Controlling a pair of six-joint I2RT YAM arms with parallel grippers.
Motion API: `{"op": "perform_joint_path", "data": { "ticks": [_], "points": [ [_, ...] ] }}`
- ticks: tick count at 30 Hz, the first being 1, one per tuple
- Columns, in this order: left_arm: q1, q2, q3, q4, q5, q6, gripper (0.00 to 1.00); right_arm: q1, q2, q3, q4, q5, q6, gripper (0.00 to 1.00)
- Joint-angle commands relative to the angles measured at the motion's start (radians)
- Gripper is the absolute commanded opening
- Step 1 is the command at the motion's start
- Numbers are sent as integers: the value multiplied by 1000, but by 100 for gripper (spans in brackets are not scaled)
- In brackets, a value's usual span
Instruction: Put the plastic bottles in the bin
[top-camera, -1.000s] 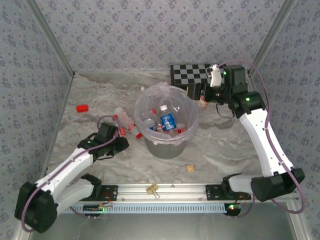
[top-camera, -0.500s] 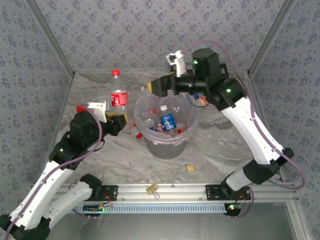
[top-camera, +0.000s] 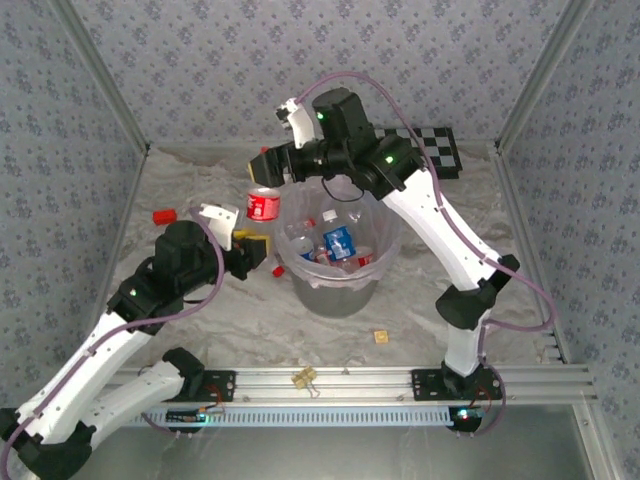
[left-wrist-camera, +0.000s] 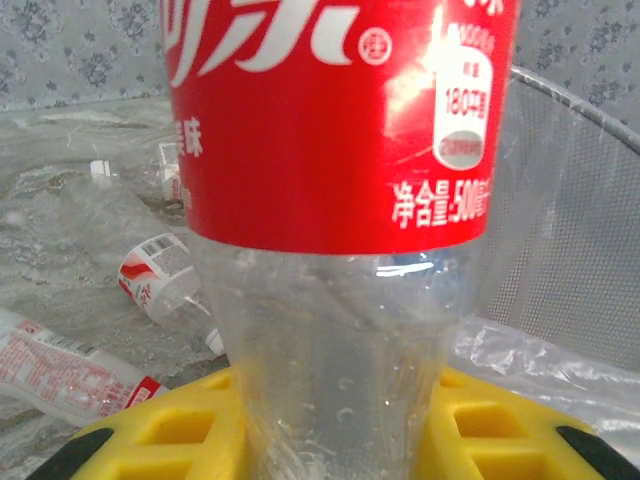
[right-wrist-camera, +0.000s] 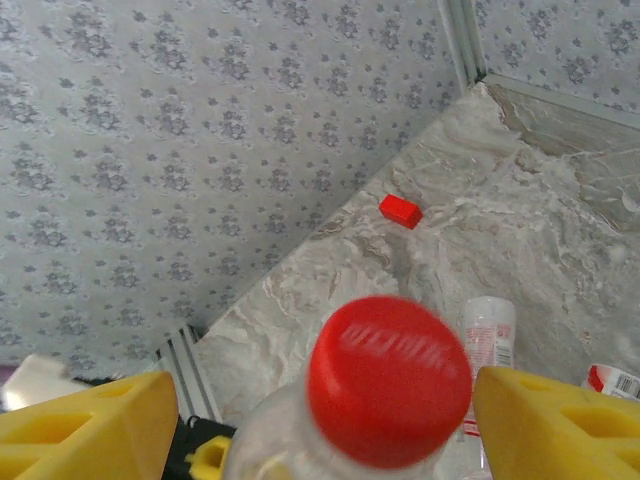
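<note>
The left gripper (top-camera: 252, 243) is clamped on the lower end of a clear bottle (top-camera: 263, 205) with a red label, its yellow fingers (left-wrist-camera: 500, 425) pressed against both sides. The bottle is held upright just left of the bin (top-camera: 335, 298), with the label about level with the rim. The right gripper (top-camera: 268, 168) sits at the bottle's top with its jaws apart: in the right wrist view the red cap (right-wrist-camera: 388, 378) lies between the two fingers (right-wrist-camera: 90, 420) with a gap on each side, no contact. The bin stands mid-worktop (top-camera: 430, 290), lined with a clear bag, and holds several bottles, one blue-labelled (top-camera: 337, 241). More loose bottles (left-wrist-camera: 155, 275) lie on the worktop left of the bin. A red block (top-camera: 164, 215) lies far left, and a chequered board (top-camera: 440, 150) lies at the far right.
</note>
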Motion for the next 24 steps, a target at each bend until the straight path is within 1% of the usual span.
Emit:
{"op": "perform_joint_path", "data": {
  "ticks": [1,2,4,6,9,11,13,14,16,18,20,24],
  "points": [
    [-11,-10,36,47,34,43,24,-2,19,44,-35,24,-4,79],
    [-11,-8,36,47,36,43,24,-2,21,44,-32,21,1,78],
    [-11,-2,39,42,31,40,24,-5,23,45,-25,13,8,66],
    [-11,-2,43,34,21,40,24,-5,14,37,-15,19,6,61],
    [-11,-3,53,25,12,27,30,-6,-26,-28,49,33,8,49],
    [-11,-4,56,25,15,17,37,-8,-50,-58,91,28,18,42],
    [-11,-14,54,32,15,1,51,-9,-63,-56,107,25,21,33],
    [-11,-22,51,36,14,-6,60,-13,-66,-42,110,20,21,31],
    [-11,-44,47,44,7,-15,75,-23,-76,-10,111,10,17,30],
    [-11,-63,53,49,-12,-40,84,-36,-104,2,121,14,9,29],
    [-11,-68,85,47,-53,-101,86,-56,-156,-20,157,22,9,27],
    [-11,-45,111,109,-72,-196,87,-111,-297,-136,260,69,27,22]
  ]
}}
